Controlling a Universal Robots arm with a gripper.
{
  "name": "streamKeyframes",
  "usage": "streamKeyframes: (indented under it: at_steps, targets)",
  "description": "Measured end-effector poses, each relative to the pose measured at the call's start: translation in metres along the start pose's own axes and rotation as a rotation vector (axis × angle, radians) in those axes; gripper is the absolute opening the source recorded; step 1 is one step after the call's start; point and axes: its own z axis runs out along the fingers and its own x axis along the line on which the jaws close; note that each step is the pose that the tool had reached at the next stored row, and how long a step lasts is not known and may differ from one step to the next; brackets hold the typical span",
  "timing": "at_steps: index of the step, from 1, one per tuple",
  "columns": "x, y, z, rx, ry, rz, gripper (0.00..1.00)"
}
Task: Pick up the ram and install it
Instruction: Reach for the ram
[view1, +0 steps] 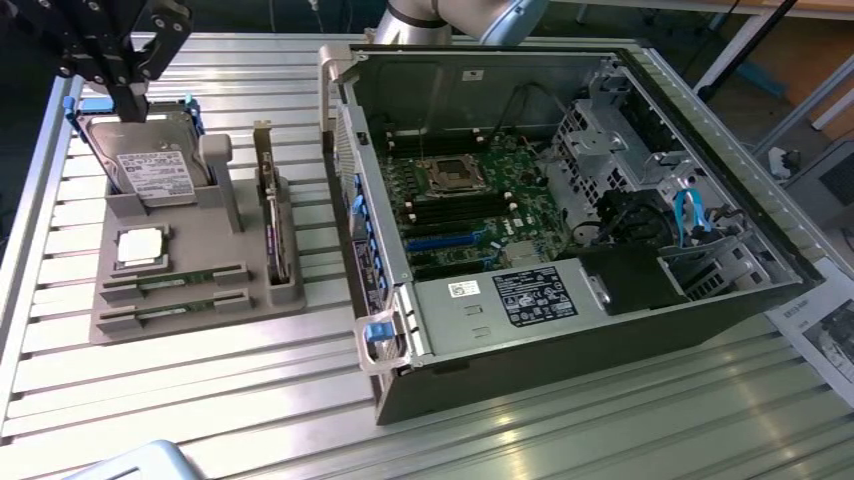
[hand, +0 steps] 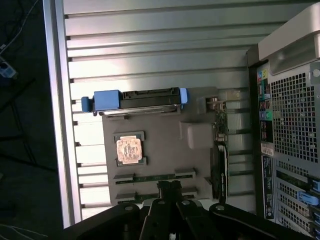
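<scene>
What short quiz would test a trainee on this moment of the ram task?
1. How many ram sticks lie in the grey holder? A one, B two, C four.
2. True or false: the gripper grips a ram stick.
3. Fill in: in the holder, the processor chip lies between the ram sticks and the ____.
Key: 1 B; 2 false, it is shut on nothing; 3 hard drive.

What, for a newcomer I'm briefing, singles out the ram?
Beside the open computer case, on the exterior view's left, sits a grey holder. The ram stands on edge in its narrow slots: long, thin green sticks, unlike the square processor and taller expansion card.
</scene>
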Motion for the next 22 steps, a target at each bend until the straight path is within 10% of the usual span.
streamKeyframes:
  at_steps: [15,22]
  targets:
    - [-0.002,-0.0304,-0.0002,0.0344,-0.0024,-0.001,0.10]
    - [-0.003,-0.0347,-0.0002,0.0346,-0.0024,-0.001,0.10]
